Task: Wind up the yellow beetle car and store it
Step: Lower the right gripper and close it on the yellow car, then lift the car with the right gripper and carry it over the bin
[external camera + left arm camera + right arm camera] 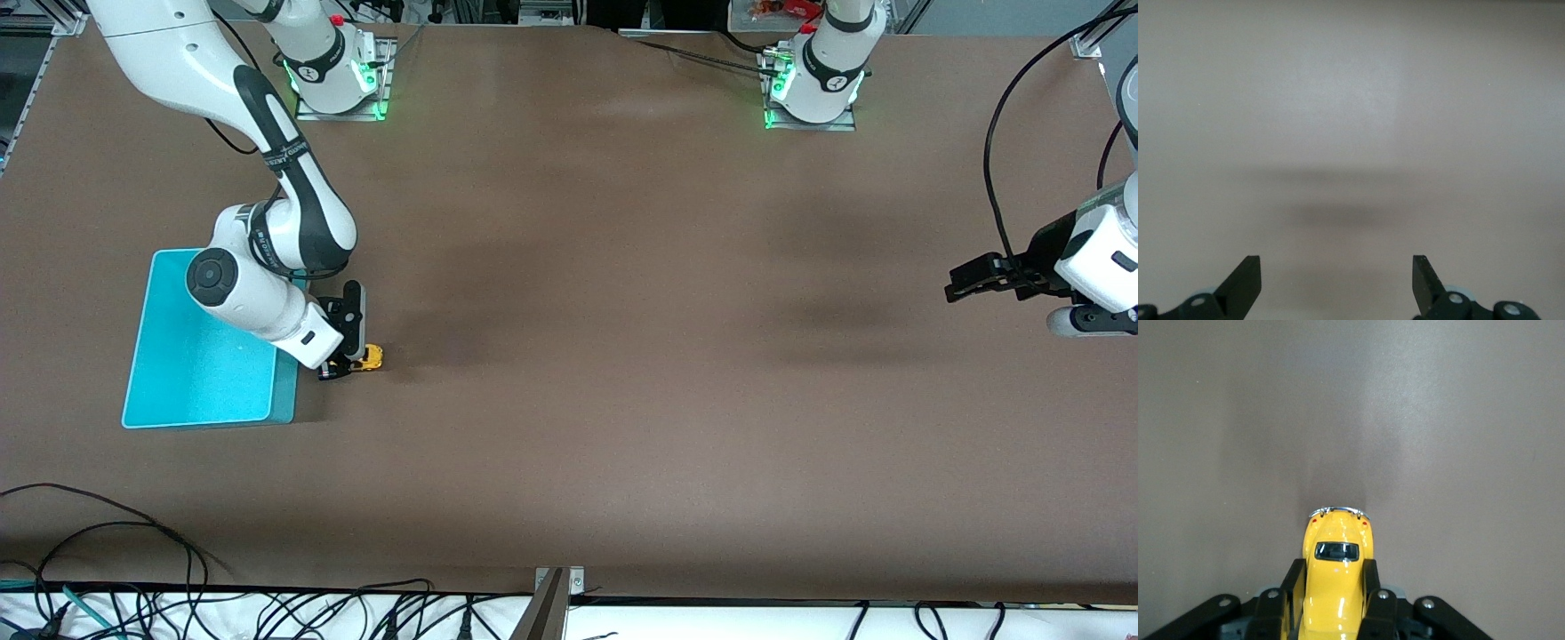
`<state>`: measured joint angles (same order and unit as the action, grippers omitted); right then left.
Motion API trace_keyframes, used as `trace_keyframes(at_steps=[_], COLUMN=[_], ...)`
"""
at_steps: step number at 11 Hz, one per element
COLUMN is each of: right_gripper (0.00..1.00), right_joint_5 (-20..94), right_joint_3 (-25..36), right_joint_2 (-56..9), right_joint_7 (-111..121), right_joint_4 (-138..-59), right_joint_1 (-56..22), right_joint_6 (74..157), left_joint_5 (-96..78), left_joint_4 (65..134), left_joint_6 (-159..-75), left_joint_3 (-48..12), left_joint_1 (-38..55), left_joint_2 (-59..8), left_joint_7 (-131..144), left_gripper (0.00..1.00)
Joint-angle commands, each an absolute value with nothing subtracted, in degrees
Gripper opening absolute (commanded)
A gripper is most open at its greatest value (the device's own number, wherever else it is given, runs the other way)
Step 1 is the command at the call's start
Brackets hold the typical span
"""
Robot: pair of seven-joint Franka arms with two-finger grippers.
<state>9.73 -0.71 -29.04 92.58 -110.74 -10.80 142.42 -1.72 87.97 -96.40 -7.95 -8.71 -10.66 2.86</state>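
One small glossy yellow beetle car is clamped just above the brown surface by the right tool, just beside one flat turquoise bin. The left tool is held spread and empty over the surface's left-arm end.

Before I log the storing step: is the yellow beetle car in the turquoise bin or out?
Out. The yellow beetle car is just above the table beside the turquoise bin, clamped by the right gripper.

One toy, one tray, two arms

You have one small yellow beetle-shaped toy car at centre left, one flat turquoise plastic tray at lower left, and two white robot arms, each with one black two-finger gripper.
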Motion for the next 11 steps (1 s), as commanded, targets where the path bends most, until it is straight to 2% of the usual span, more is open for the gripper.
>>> trace_keyframes(at_steps=[1, 7, 11], right_gripper=[0.0, 0.0, 0.0], right_joint_5=[8.96, 9.14, 8.88], right_joint_3=[-0.62, -0.09, 2.54], right_joint_2=[-27.08, -20.49, -16.97], right_joint_7=[93.16, 91.59, 91.32], right_joint_4=[-109.69, -107.14, -103.89], right_joint_1=[-10.81, -10.72, -10.81], right_joint_6=[138.88, 126.15, 117.0], left_joint_5=[-2.37, -2.37, -2.37], left_joint_4=[87.28, 87.28, 87.28], left_joint_6=[-96.15, -96.15, -96.15], left_joint_3=[-7.91, -7.91, -7.91], left_joint_1=[-8.7, -8.7, -8.7], left_joint_2=[-10.46, -10.46, -10.46], left_joint_7=[1.32, 1.32, 1.32], left_gripper=[1.0, 1.0, 1.0])
